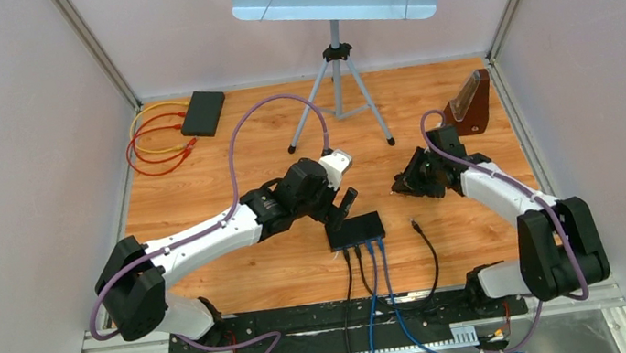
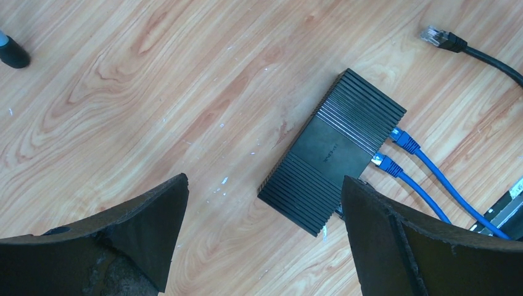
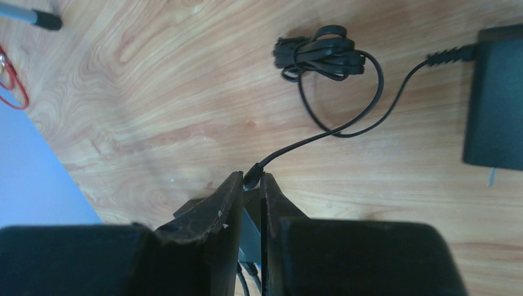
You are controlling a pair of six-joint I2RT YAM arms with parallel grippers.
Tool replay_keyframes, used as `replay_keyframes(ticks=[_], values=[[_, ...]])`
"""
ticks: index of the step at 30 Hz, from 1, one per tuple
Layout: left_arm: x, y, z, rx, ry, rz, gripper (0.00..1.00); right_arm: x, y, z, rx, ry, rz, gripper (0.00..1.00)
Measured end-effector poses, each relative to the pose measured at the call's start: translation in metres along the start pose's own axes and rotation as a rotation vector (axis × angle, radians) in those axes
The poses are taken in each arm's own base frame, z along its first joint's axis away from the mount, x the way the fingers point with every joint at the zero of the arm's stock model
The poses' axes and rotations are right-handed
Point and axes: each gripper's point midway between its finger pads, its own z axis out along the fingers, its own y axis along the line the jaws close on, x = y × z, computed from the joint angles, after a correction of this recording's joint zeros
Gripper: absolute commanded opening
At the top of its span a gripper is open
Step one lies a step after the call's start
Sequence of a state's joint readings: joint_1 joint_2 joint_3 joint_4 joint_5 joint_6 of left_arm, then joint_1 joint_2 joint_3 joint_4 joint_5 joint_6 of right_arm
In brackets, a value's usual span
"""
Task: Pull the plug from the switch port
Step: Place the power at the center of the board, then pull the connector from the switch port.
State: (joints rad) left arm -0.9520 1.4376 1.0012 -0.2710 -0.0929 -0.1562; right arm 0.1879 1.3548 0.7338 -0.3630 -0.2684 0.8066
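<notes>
Over table, top cam: left gripper (image 1: 342,212) hovers right above switch (image 1: 356,228), right gripper (image 1: 401,186) off to its right. Black plug (image 1: 414,222) lies loose on wood just right of switch, out of port.

Left wrist: claw wide open, holding nothing. Two blue plugs (image 2: 395,151) sit in ports.

Right wrist: fingers nearly together, end of thin black lead (image 3: 345,123) caught between tips.

Switch (image 2: 333,151) corner behind L pincer finger (image 2: 425,246)

Bright even overhead light, soft faint shadows, near foreground blurred
</notes>
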Motion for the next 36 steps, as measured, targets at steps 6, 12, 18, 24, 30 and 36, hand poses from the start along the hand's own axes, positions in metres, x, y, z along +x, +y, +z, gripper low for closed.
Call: replay_keyframes(ticks=[6,12,18,24,30,36], values=[[0.011,0.003,0.002,-0.013,0.022,0.003,1.0,-0.013,-0.014,0.009,0.027,-0.013,0.024,0.31],[0.013,0.004,0.002,-0.018,0.028,0.005,1.0,-0.015,-0.013,0.005,0.017,-0.019,0.017,0.57],[0.015,0.005,0.004,-0.018,0.035,0.01,1.0,-0.017,0.011,-0.031,-0.103,-0.101,-0.03,0.63],[0.021,0.003,0.007,0.005,0.057,0.03,1.0,-0.001,0.02,-0.054,-0.203,-0.11,-0.042,0.63],[0.029,-0.012,0.011,0.095,0.088,0.056,1.0,0.046,-0.001,-0.05,-0.242,0.024,-0.001,0.63],[0.051,-0.032,0.017,0.22,0.167,0.1,1.0,0.088,-0.017,-0.046,-0.265,0.176,0.024,0.63]])
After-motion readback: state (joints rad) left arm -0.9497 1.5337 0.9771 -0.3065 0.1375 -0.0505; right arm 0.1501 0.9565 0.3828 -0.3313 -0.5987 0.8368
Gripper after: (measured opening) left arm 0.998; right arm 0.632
